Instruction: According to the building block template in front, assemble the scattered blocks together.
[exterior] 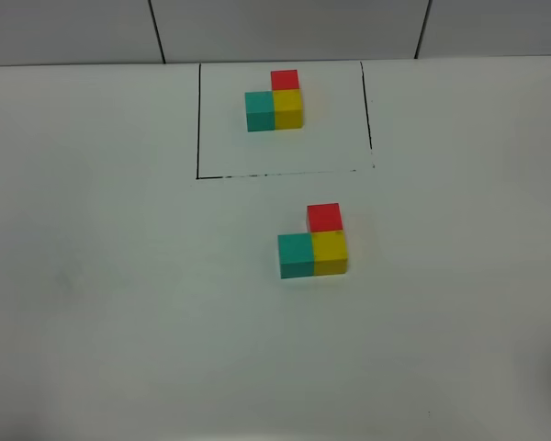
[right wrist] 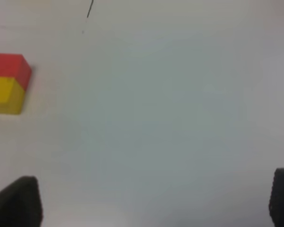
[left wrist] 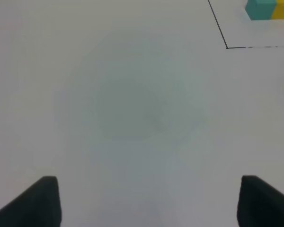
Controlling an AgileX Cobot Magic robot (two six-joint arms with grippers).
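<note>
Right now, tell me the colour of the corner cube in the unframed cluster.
Yellow: the corner cube joins teal and red, clearest in the exterior high view.

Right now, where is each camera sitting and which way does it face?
Exterior high: above, looking down at the table, template and assembled blocks; no arm shows.
Left wrist: low over bare table, left gripper open, its fingertips showing.
Right wrist: low, right gripper open.
Shared: exterior and right wrist both show the assembled red and yellow cubes.
</note>
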